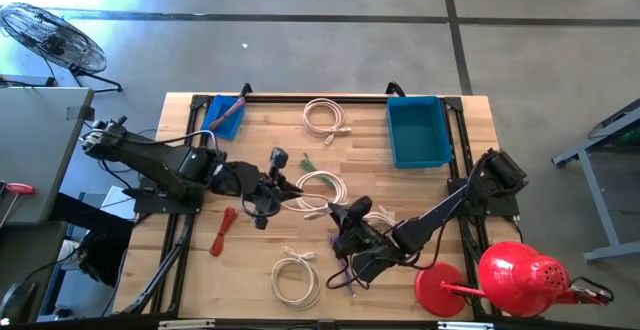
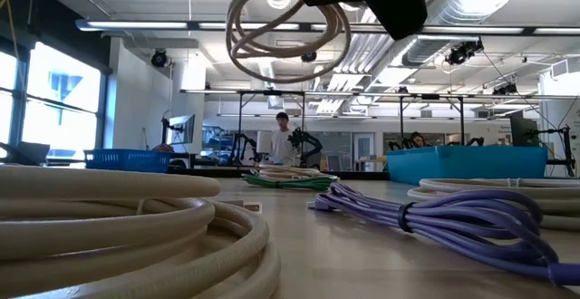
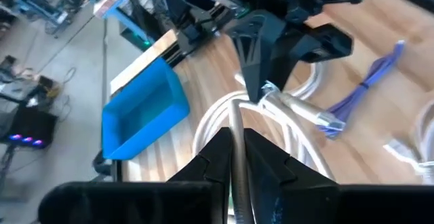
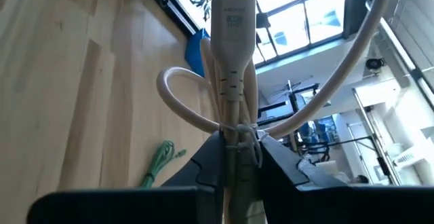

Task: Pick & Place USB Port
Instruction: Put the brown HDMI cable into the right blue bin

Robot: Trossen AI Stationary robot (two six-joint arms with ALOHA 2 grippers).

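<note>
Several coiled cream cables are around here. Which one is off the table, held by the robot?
The cream coiled cable at the table's middle: both the left tool and right tool grip it. The other cream coils lie untouched on the wood.

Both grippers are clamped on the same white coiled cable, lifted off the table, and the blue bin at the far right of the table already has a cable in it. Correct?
Not quite: the blue bin is empty, as the high view shows. The rest stands: the left gripper and right gripper both clamp the white cable, lifted off the table.

Cream coiled cable (image 1: 318,191), purple cable (image 2: 435,216), green cable (image 4: 157,163), blue bin (image 1: 418,131), pale wood table (image 1: 250,260)
</note>
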